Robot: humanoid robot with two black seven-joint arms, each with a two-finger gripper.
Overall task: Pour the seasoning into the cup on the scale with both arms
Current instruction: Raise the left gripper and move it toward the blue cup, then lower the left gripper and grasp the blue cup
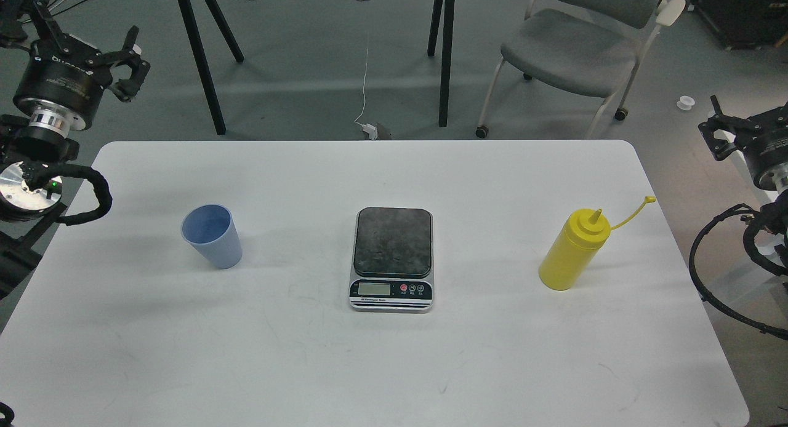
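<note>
Scale (pixel 392 258) mid-table, plate bare. Cup (pixel 212 236) upright, well left of the scale; seasoning bottle (pixel 574 250) well right, cap off. Left gripper (pixel 128 67) spread, empty; right gripper (pixel 716 131) — also spread, empty. Advice: first take the cup low on its wall — centre it on the plate.

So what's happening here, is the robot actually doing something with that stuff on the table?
Nothing is being handled yet. The left gripper hangs open beyond the table's far left corner, and the right gripper is off the right edge, also open. On the white table a blue cup stands left, a scale sits bare in the middle, and a yellow seasoning bottle stands right, cap off.
</note>
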